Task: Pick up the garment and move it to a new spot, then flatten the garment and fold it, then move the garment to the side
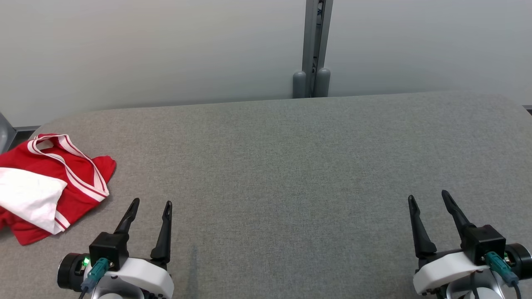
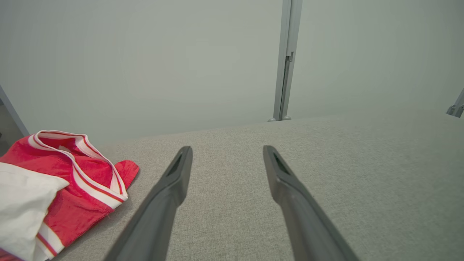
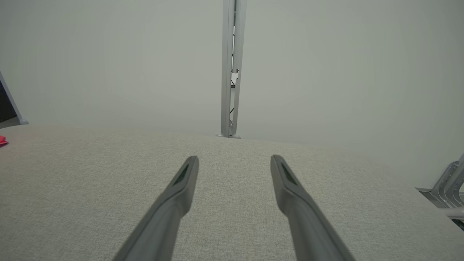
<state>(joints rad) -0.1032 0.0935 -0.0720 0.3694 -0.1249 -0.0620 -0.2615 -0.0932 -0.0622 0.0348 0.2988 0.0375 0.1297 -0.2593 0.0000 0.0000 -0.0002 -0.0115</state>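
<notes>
garment [image 1: 50, 182]: red and white, crumpled at table's [image 1: 291, 166] left edge
left gripper [image 1: 151, 202]: spread, empty, just beside garment
right gripper [image 1: 428, 196]: spread, empty, well apart

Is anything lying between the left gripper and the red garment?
Nothing visible. Bare grey table lies between the open left gripper and the crumpled red and white garment at the table's left edge.

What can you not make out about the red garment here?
- Head view: the garment runs past the left edge; its outline is cut off.
- Left wrist view: crumpled folds hide what kind it is.
- Right wrist view: a red sliver at the left edge, too small to read.
</notes>
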